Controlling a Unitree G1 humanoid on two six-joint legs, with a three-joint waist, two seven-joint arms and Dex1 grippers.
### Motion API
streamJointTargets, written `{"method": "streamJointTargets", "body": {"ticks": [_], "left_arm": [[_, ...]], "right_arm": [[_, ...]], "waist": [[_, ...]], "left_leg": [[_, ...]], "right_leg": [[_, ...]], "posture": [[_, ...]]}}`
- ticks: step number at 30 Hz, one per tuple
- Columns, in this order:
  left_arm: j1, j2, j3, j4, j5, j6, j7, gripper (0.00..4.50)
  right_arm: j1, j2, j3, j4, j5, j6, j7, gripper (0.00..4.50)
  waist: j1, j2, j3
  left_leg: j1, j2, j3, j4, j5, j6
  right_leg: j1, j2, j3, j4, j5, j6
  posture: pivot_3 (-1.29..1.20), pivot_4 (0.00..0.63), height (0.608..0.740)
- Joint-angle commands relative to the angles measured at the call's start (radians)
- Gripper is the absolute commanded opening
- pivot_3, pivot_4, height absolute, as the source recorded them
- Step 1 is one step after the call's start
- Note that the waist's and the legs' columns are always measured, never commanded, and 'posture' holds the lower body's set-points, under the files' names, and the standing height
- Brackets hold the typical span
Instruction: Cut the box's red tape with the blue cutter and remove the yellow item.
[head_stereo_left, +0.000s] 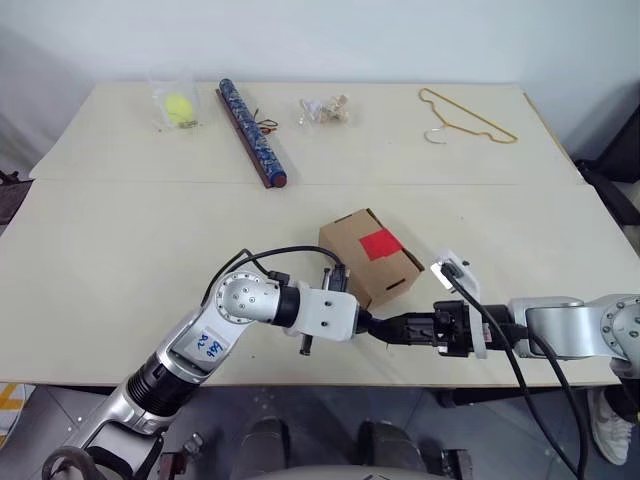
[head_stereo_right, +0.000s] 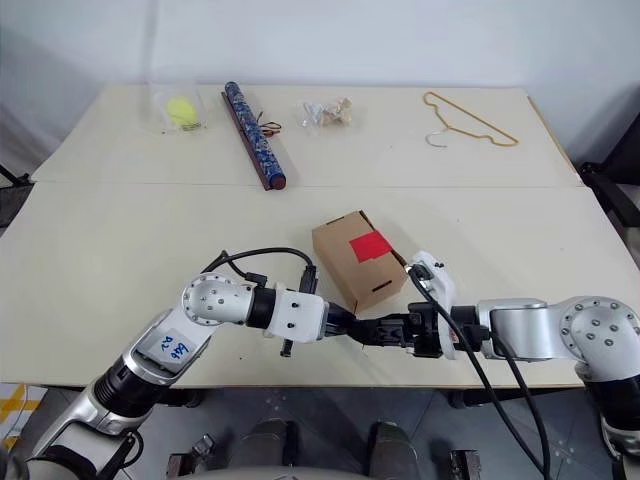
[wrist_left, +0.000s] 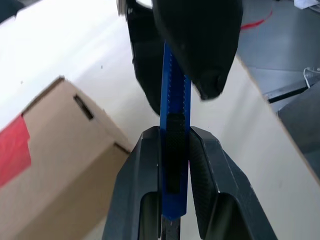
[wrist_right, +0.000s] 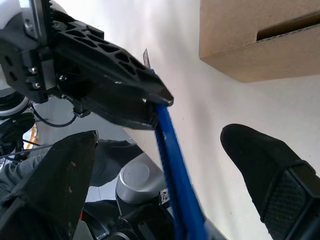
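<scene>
The brown box (head_stereo_left: 370, 258) lies near the table's middle, with the red tape (head_stereo_left: 379, 243) across its top. Just in front of it, near the table's front edge, my two grippers meet tip to tip. My left gripper (wrist_left: 175, 135) is shut on the blue cutter (wrist_left: 175, 100), which points toward the right gripper. My right gripper (wrist_right: 160, 137) stands open, its black fingers (wrist_right: 270, 170) spread on either side of the cutter's (wrist_right: 175, 165) far end without clamping it. The box's flaps are closed and the yellow item is hidden.
Along the table's far side lie a clear bag with a yellow-green ball (head_stereo_left: 177, 106), a long dark patterned tube (head_stereo_left: 252, 133), a small bag of pale bits (head_stereo_left: 323, 110) and a yellow wire hanger (head_stereo_left: 467, 116). The table's front edge (head_stereo_left: 330, 378) runs just under the grippers.
</scene>
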Motion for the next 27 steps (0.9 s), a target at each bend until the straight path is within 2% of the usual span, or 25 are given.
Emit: {"method": "streamJointTargets", "body": {"ticks": [1,4,8,17,25,27], "left_arm": [[-0.022,-0.007,0.003,-0.007,0.007,-0.027,-0.004,0.44],[-0.022,-0.009,0.002,-0.007,0.008,-0.031,-0.006,0.44],[-0.025,-0.017,0.002,-0.006,0.007,-0.031,-0.007,0.44],[-0.029,-0.023,0.004,0.000,0.009,-0.035,-0.016,0.44],[-0.028,-0.041,0.022,-0.005,-0.020,0.002,-0.013,0.44],[-0.019,-0.057,0.048,-0.018,-0.060,0.047,-0.009,1.17]], "right_arm": [[-0.013,0.011,-0.005,0.009,0.025,-0.012,-0.009,4.45],[-0.008,0.004,-0.006,0.011,0.025,-0.010,-0.011,4.45],[0.000,0.006,-0.007,0.011,0.025,-0.011,-0.017,3.27],[0.007,0.016,-0.018,0.025,0.025,-0.015,-0.030,0.08],[0.012,0.021,-0.023,0.025,0.025,-0.014,-0.017,0.08],[0.013,0.011,-0.030,0.022,0.025,-0.011,-0.003,0.08]], "waist": [[0.000,0.000,0.000],[0.000,0.000,0.000],[0.000,0.000,0.000],[0.000,0.000,0.000],[0.000,0.000,0.000],[0.001,0.000,0.000]], "left_leg": [[0.000,0.000,0.000,0.000,0.000,0.000],[-0.001,0.000,0.000,0.000,0.000,0.000],[-0.004,0.000,0.000,0.000,0.000,0.000],[-0.007,0.000,0.000,0.000,0.000,-0.001],[-0.007,0.000,0.000,0.000,0.000,-0.001],[-0.007,0.000,0.000,0.001,0.000,-0.001]], "right_leg": [[0.000,0.000,0.000,0.000,0.000,0.000],[-0.001,0.000,0.000,0.000,0.000,0.000],[-0.005,0.000,0.000,0.001,0.000,0.000],[-0.007,0.000,0.000,0.001,0.000,0.000],[-0.007,0.000,0.000,0.001,0.000,0.000],[-0.007,0.000,0.000,0.001,0.000,0.000]], "posture": [[0.00,0.150,0.740],[0.00,0.150,0.740],[0.00,0.150,0.740],[0.00,0.150,0.740],[0.00,0.150,0.740],[0.00,0.150,0.740]]}}
